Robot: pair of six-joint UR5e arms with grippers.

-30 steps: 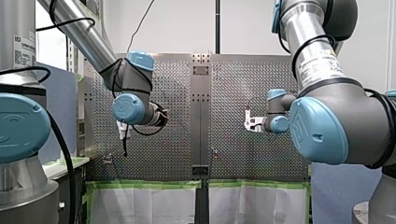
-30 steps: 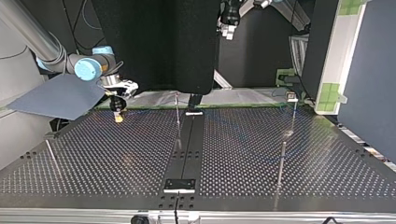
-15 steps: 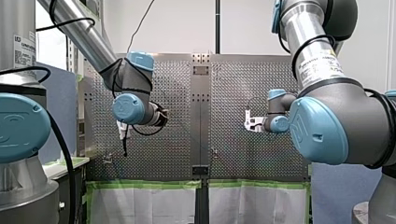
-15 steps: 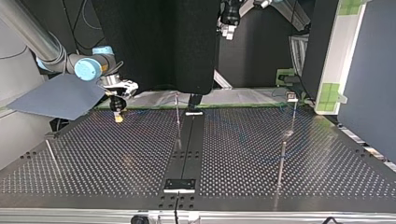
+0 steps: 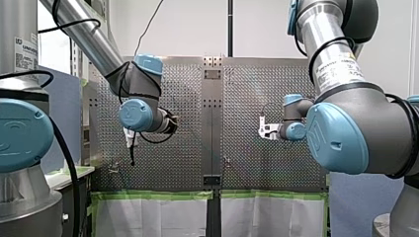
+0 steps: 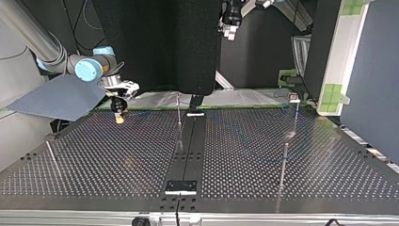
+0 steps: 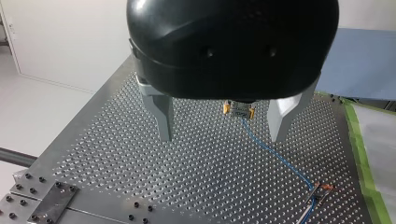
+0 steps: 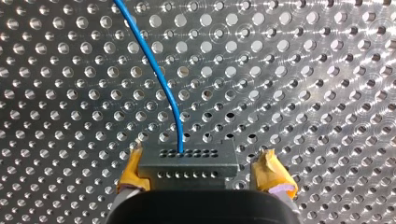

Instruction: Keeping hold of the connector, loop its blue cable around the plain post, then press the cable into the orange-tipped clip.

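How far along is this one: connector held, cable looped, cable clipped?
Done: the connector sits gripped between my right gripper's yellow pads, blue cable trailing off it. In hand: nothing else; my left gripper hangs open and empty. Left: no loop shows around the plain post, and the cable merely reaches the orange-tipped clip; whether it is seated there I cannot tell.
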